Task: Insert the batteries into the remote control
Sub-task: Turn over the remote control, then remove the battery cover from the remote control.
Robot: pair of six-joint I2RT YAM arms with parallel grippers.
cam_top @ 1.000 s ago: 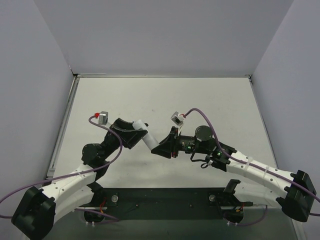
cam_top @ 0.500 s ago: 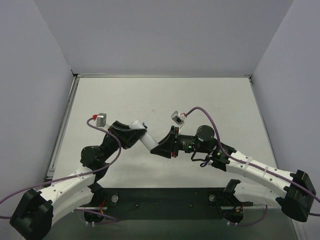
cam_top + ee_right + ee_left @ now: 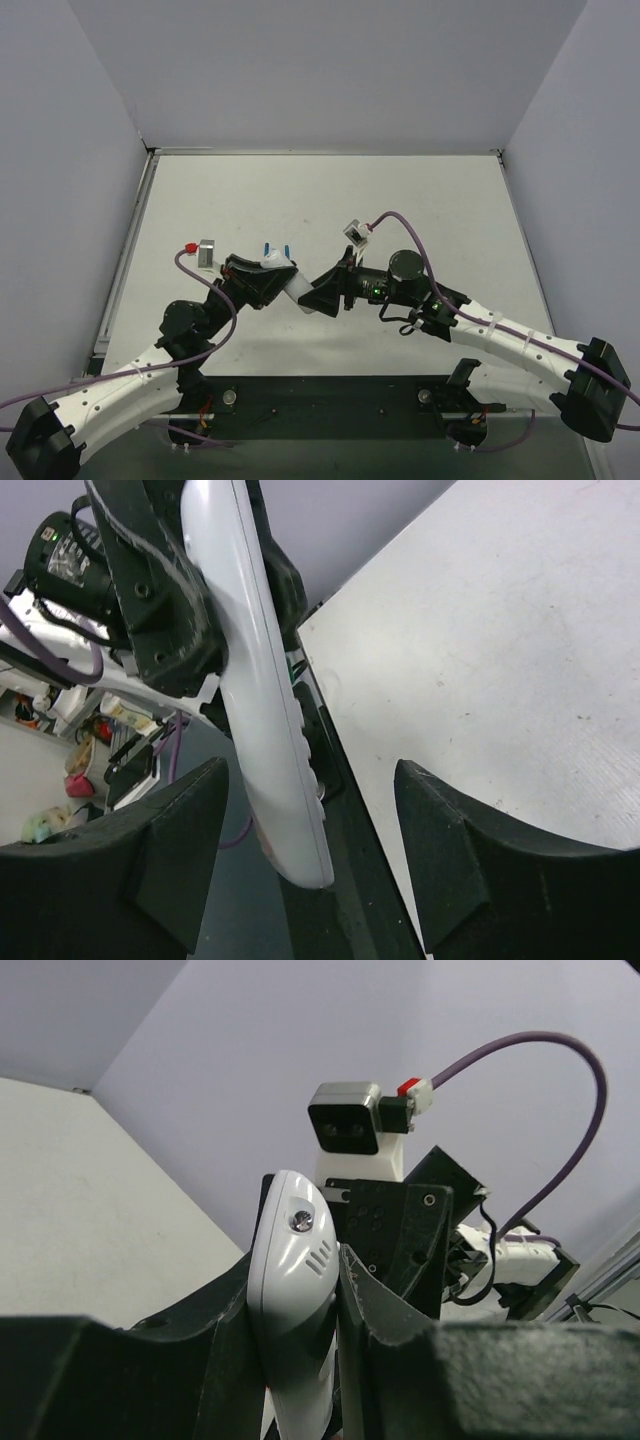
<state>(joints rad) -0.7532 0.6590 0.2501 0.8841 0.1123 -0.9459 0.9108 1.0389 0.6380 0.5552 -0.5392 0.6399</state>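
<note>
**White tabletop inside a pale walled bay**

A matte white flat tabletop point(image 3: 420, 200) carries a few small dark specks point(image 3: 577, 717). Plain pale lavender-grey wall panels point(image 3: 320, 70) stand at its far, left and right sides. A silvery metal rail point(image 3: 125, 260) runs along the left edge. Blurred coloured clutter point(image 3: 50, 780) shows past the table's edge.

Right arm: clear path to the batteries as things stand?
Probably yes. The right gripper is open, gripping nothing, and the batteries lie bare on the table just beyond. The left gripper, shut on the remote control, sits close beside that path, so go around.
</note>
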